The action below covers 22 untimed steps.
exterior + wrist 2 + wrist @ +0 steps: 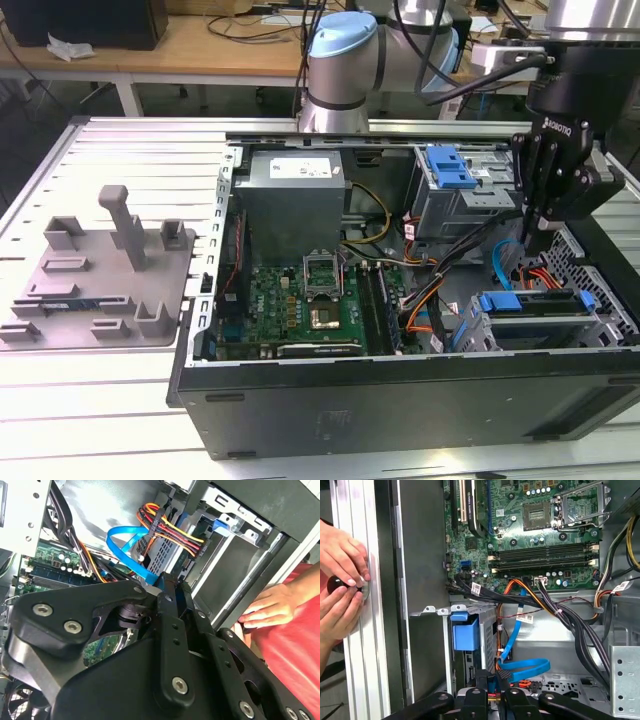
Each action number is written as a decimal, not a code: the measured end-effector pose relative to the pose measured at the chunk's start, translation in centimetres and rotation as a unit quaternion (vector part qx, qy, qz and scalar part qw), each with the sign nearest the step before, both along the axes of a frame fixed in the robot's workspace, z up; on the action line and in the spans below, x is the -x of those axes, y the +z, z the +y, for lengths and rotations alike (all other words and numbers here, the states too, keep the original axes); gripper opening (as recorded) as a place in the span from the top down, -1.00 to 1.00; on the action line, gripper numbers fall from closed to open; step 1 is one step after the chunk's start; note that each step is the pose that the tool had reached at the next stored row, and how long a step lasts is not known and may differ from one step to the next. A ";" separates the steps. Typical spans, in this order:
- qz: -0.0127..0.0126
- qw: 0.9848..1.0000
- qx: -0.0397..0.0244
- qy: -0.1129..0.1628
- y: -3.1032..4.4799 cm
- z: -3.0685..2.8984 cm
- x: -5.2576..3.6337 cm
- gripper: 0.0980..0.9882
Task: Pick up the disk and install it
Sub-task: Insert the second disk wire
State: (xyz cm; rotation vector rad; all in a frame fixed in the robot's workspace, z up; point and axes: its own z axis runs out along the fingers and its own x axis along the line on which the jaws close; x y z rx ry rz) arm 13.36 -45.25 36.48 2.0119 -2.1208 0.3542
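On the exterior view's left, a grey tray (100,270) with block shapes lies on the pale worktop (90,400). In the middle sits an open black case (400,400) with a green board (300,295) inside. Further right, a blue latch (450,165) sits on a grey cage (440,205). At the exterior view's right, the black gripper (540,240) hangs down inside the case, just above some coloured wires (530,272). Its fingers (548,205) are narrow, almost together, and hold a blue cable. The disk (535,303) lies flat in the low bay at the lower right, just below the gripper and not touching it. In the first wrist view, two hands (340,585) rest on the worktop's rail beside the case.
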 end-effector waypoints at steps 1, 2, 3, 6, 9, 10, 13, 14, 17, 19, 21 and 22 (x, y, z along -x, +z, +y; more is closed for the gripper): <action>0.000 1.000 0.000 0.000 -0.01 0.00 0.00 0.74; 0.000 1.000 0.000 0.000 -0.04 0.00 0.00 0.74; 0.000 1.000 0.000 0.000 -0.06 0.00 0.00 0.86; 0.000 1.000 0.000 0.000 -0.07 0.00 0.00 0.86; 0.000 1.000 0.000 0.000 -0.08 0.00 0.02 0.86; 0.000 1.000 0.000 0.000 -0.08 0.00 0.02 0.86; 0.000 1.000 -0.001 0.000 -0.09 -0.03 0.02 0.86; 0.000 1.000 -0.003 0.000 -0.09 -0.14 0.02 0.86; 0.000 1.000 -0.014 0.000 -0.08 -1.06 0.03 0.86; 0.000 1.000 -0.022 0.000 -0.07 -1.40 0.02 0.86; 0.000 1.000 -0.031 0.000 -0.01 -1.83 0.01 0.86; 0.000 0.999 -0.034 0.000 0.03 -1.99 0.01 0.86</action>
